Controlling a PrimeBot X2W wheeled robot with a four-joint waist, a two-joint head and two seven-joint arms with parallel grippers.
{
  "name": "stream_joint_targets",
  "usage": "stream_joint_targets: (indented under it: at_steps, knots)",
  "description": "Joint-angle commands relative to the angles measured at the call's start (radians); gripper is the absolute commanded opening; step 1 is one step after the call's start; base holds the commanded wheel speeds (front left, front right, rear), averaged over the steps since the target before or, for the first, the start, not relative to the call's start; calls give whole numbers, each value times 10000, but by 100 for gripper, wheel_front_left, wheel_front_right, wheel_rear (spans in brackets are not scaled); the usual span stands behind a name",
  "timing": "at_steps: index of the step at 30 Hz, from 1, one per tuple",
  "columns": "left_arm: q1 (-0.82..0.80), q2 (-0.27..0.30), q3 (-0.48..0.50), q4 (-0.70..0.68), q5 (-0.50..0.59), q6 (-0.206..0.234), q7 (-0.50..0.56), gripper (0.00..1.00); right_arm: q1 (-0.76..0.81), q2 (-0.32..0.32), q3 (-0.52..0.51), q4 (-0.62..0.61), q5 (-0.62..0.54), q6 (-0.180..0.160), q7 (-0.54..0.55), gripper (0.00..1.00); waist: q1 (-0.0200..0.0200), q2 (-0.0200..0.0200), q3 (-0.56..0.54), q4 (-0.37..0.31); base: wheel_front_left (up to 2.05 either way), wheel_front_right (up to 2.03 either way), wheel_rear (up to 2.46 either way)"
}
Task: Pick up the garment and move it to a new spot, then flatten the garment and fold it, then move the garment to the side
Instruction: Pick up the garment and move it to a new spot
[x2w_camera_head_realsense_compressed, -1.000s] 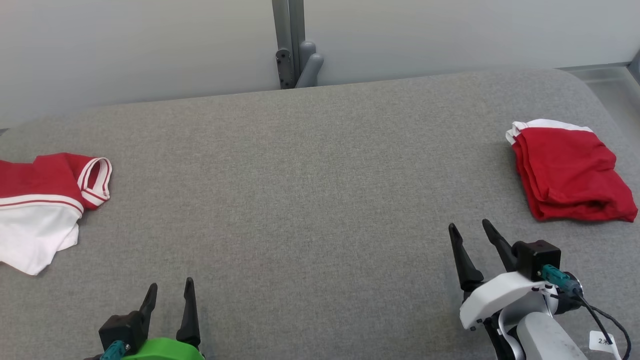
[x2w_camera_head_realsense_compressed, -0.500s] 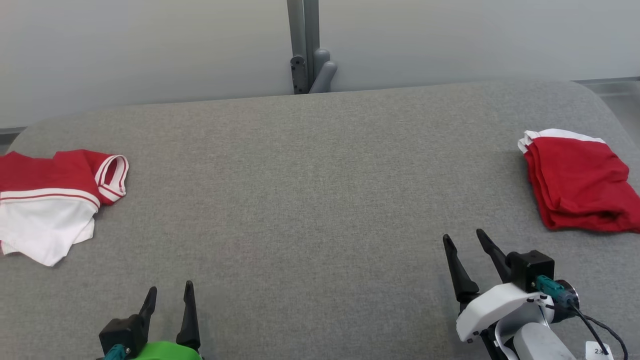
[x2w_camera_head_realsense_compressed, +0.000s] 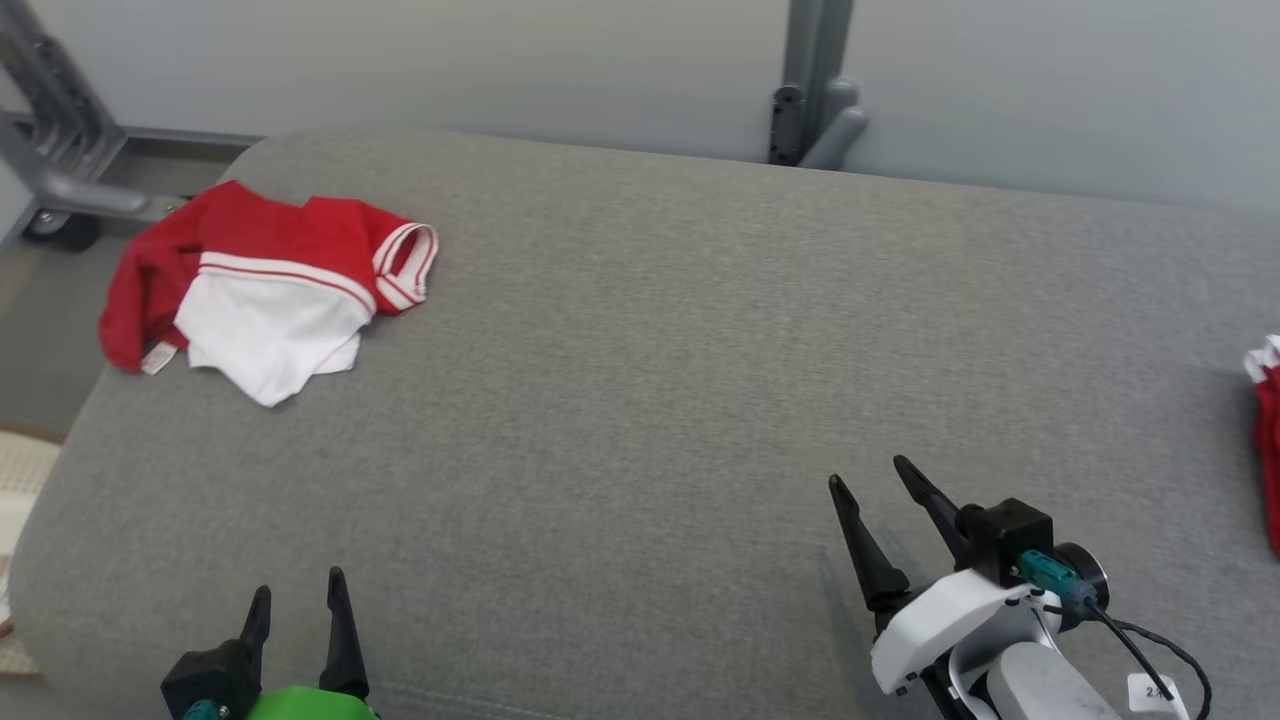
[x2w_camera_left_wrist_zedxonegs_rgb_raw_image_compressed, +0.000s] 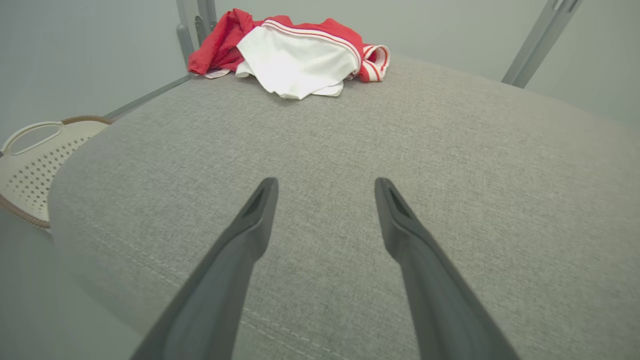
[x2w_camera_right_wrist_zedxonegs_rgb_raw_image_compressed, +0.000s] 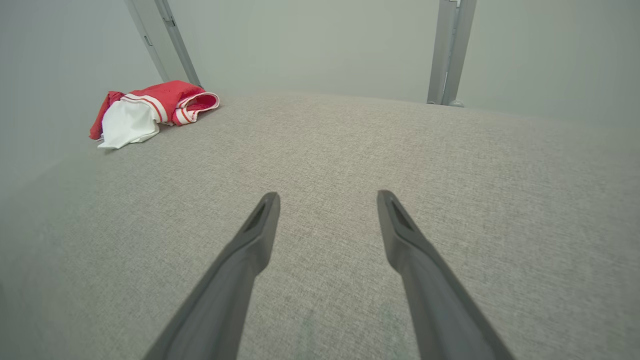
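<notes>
A crumpled red and white garment lies at the far left corner of the grey padded table; the left wrist view has this garment straight ahead, and the right wrist view has it far off to the left. My left gripper hovers open near the front left edge, well short of the garment. My right gripper stands open over the bare front right of the table. Nothing is between the fingers of either one.
A folded red garment peeks in at the table's right edge. A beige perforated basket sits below the left end. Grey metal posts stand behind the table against the wall, and a wheeled grey frame at the far left.
The head camera has swung left, so the whole scene slid right: the crumpled garment is now fully in view and the folded one is nearly out. Both grippers stay open.
</notes>
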Motion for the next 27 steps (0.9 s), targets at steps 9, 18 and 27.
stream_joint_targets:
  at_steps: [9, 18, 27]
  knots:
    - [338, 23, 169, -58, -425, 105, -1, 100, -407, -111, 594, 72, 123, -15, -2, 100, 0, 0, 562, 2580, 0, 0, 0]
    - [-134, 28, 33, 103, -1116, -168, -1, 100, -777, -491, 847, 8, 214, -15, -2, 100, 0, 0, 1056, 2059, 0, 0, 0]
    - [-2638, 415, 167, 917, -629, -1022, -1, 100, -1383, -1345, 824, -465, 60, -15, -2, 100, 0, 0, 2397, 1138, 0, 0, 0]
